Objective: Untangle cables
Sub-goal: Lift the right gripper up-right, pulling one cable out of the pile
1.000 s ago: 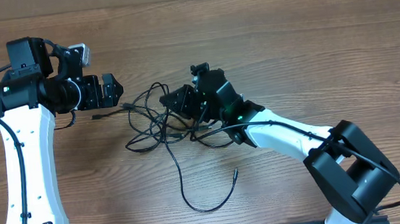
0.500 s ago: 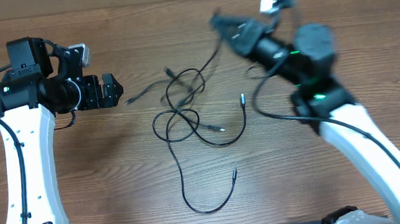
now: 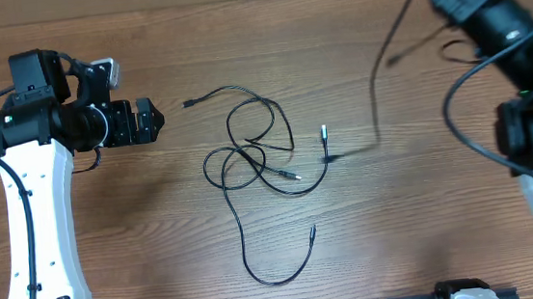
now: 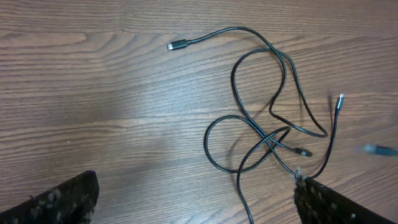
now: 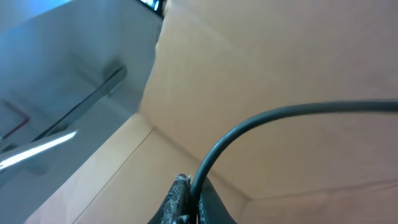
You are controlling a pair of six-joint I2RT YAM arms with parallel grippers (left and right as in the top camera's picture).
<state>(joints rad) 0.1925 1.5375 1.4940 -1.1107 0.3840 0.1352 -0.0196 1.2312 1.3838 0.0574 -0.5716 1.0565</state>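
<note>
By my reading the task is partway done, with most of the sorting left. The right hand (image 5: 186, 200) is raised high toward 2 o'clock in the overhead view and is closed on one thin black lifted cable (image 3: 376, 101). The right wrist view shows that cord pinched between its fingers (image 5: 179, 193) and curving away. The lifted cable hangs in the air above the brown wood-grain worktop (image 3: 427, 213). Its lower end swings above the surface at 3 o'clock of the pile, not touching the outermost loop.

The other thin black cables (image 3: 248, 156), flexible cords with small plugs, lie near the middle of the worktop. They are not separated: in the left wrist view several loops cross over one another at a single knot-like crossing (image 4: 268, 140). One plug end (image 3: 188, 104) points out toward 11 o'clock. A long strand (image 3: 247, 258) trails off to 6 o'clock and curls back up.

The left hand (image 3: 155, 121) sits at 9 o'clock of the pile. Its jaws are spread wide, it holds nothing, and it is near the cords but not touching them.

What remains is to draw the lifted cable fully away, undo the crossed loops, and lay each cord apart from the others.
</note>
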